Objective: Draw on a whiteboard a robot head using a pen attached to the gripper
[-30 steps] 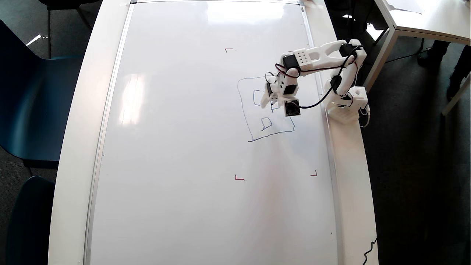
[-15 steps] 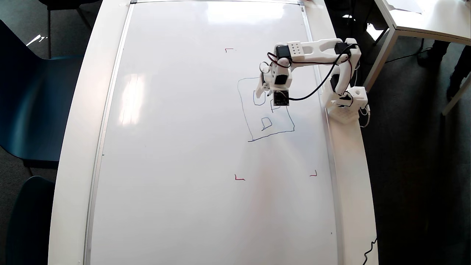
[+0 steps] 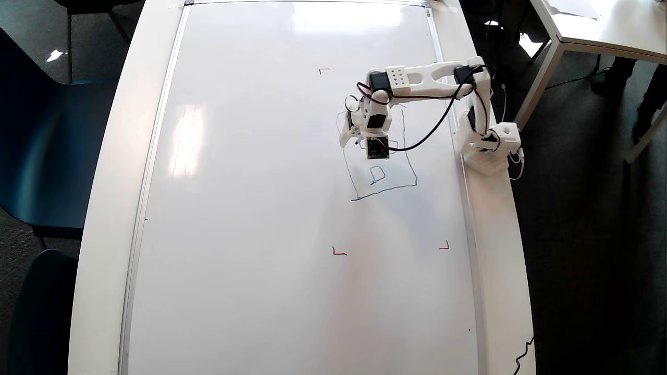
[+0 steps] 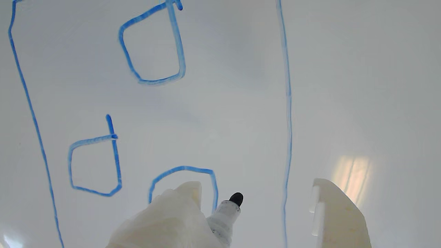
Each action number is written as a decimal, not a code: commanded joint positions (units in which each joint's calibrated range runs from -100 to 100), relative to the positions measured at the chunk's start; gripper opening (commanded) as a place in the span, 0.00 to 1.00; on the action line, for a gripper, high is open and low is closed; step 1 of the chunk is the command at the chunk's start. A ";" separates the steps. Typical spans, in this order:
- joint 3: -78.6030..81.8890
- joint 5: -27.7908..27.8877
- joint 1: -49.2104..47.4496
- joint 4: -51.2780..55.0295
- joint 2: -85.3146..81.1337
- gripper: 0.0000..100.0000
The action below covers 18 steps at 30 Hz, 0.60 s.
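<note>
The whiteboard (image 3: 260, 208) covers most of the table. The robot head (image 3: 385, 189) is a tilted blue rectangle near the arm, with one small square (image 3: 377, 174) showing and the rest under the arm. My gripper (image 3: 353, 136) hangs over its upper left part. In the wrist view the gripper (image 4: 256, 186) is part open. The pen (image 4: 225, 217) is strapped to the left finger (image 4: 186, 199). Its dark tip (image 4: 236, 198) sits at the board, just right of a half-hidden small square (image 4: 186, 168). Two more small squares (image 4: 177, 44) (image 4: 117, 165) and the outline's long lines (image 4: 288, 103) show.
Red corner marks (image 3: 325, 70) (image 3: 338, 252) (image 3: 444, 246) sit around the drawing. The arm's base (image 3: 490, 151) stands on the table's right rim. Blue chairs (image 3: 47, 156) are at the left, another table (image 3: 599, 26) at the upper right, a cable (image 3: 523, 354) at the lower right.
</note>
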 commanded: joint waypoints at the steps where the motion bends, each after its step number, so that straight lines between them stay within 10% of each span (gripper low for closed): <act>1: -2.59 0.28 -1.09 -0.02 1.85 0.22; 18: -2.59 0.44 -3.82 -4.88 3.61 0.22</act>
